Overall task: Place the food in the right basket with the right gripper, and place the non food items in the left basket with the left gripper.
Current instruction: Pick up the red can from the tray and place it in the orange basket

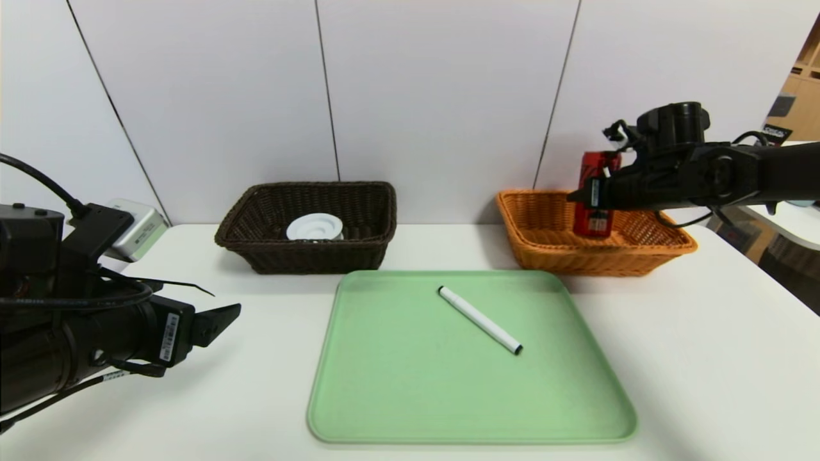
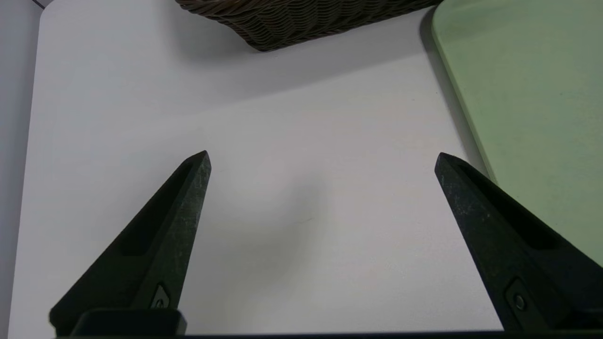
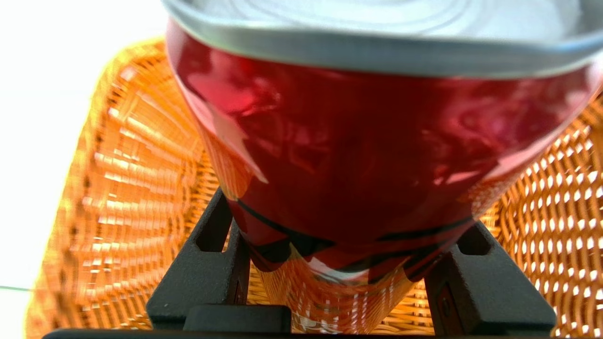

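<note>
From where I stand, the white table (image 1: 269,397) runs beneath both hands, backed by a pale wall (image 1: 442,96) with thin dark seams. Past the right arm, at the room's edge, there is wooden shelving (image 1: 804,102).

The right gripper (image 1: 596,192) is over the orange-tan basket (image 1: 602,266), grasping the red can (image 1: 584,221) upright between its fingers. The can's lower part is down inside the basket, its silver top above the grip. The basket's rim flares out around the can, and the wall rises behind.

The left gripper (image 2: 322,160) hangs released over the table's left part, fingers spread wide with nothing between them. Ahead of it and toward the middle sits the dark brown basket (image 1: 314,259), the white slotted disc (image 1: 314,227) inside. Between the two hands, nearer me than the baskets, lies the green tray (image 1: 397,384), its raised edge rounded at the corners, the white marker (image 1: 480,320) slanting across it. Bare tabletop separates the left gripper from the tray, and more stretches in front of the orange-tan basket, beside the tray.
</note>
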